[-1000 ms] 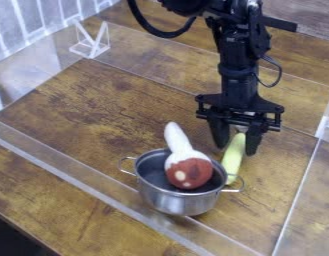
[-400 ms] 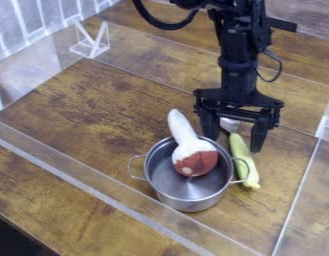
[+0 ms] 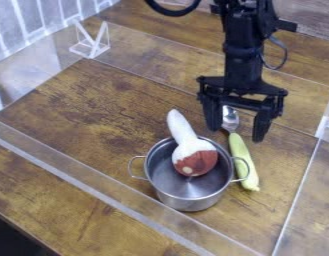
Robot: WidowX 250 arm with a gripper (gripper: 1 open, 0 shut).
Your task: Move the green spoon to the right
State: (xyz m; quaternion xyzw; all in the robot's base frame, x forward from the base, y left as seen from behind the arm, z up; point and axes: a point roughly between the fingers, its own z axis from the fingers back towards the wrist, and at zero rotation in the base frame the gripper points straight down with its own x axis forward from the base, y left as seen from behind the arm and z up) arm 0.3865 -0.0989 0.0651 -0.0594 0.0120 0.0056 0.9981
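Observation:
The green spoon (image 3: 243,160) lies flat on the wooden table, just right of the steel pot (image 3: 188,181). Its yellow-green handle runs toward the camera and its small silver bowl points away, under the gripper. My gripper (image 3: 242,118) hangs straight down just above the spoon's bowl end. Its two black fingers stand wide apart with nothing between them. A white-handled utensil with a reddish head (image 3: 191,148) rests in the pot, its handle leaning out to the back left.
A clear acrylic wall (image 3: 295,215) rims the table at the right and front. A small clear stand (image 3: 89,40) sits at the back left. A white object (image 3: 328,125) shows at the right edge.
The gripper was closed around the spoon's upper end; it has let go, opened wide and lifted slightly. The spoon now lies flat beside the pot.

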